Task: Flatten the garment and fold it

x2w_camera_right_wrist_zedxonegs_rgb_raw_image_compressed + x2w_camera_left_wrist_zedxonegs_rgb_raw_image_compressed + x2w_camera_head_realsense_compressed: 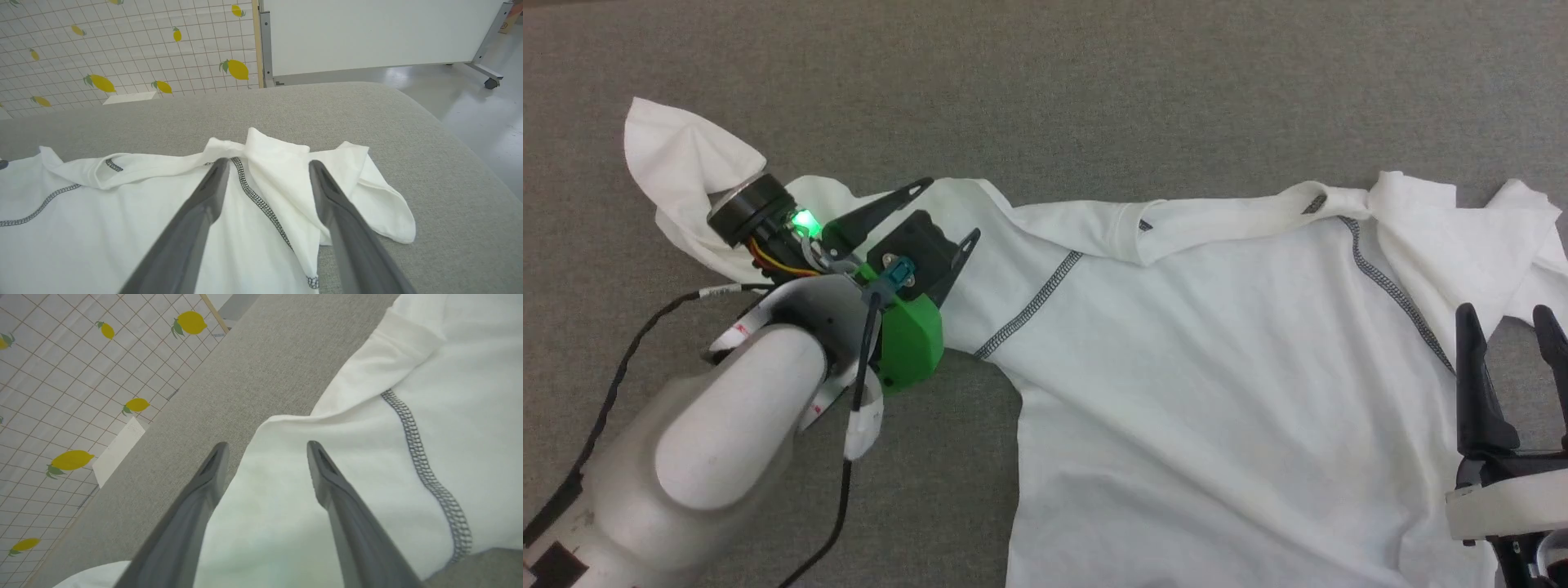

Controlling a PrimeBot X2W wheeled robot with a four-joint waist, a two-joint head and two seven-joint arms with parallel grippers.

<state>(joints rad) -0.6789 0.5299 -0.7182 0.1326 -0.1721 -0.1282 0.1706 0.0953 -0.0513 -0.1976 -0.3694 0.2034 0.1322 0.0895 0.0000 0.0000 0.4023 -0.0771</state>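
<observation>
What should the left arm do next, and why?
Probably lower the left gripper and close on the garment edge right in front of it. Its jaws stand open and empty, the edge runs between them in the left wrist view, and the sleeve behind it lies bunched, so flattening isn't done.

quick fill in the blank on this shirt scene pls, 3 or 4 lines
1. The garment spread on the flat surface is ____ in colour.
2. Its zigzag seam stitching is dark ____.
3. The left tool and the right tool both have their jaws ____.
4. The yellow fruits printed on the gridded backdrop are ____.
Missing words: white; grey; open; lemons.
</observation>
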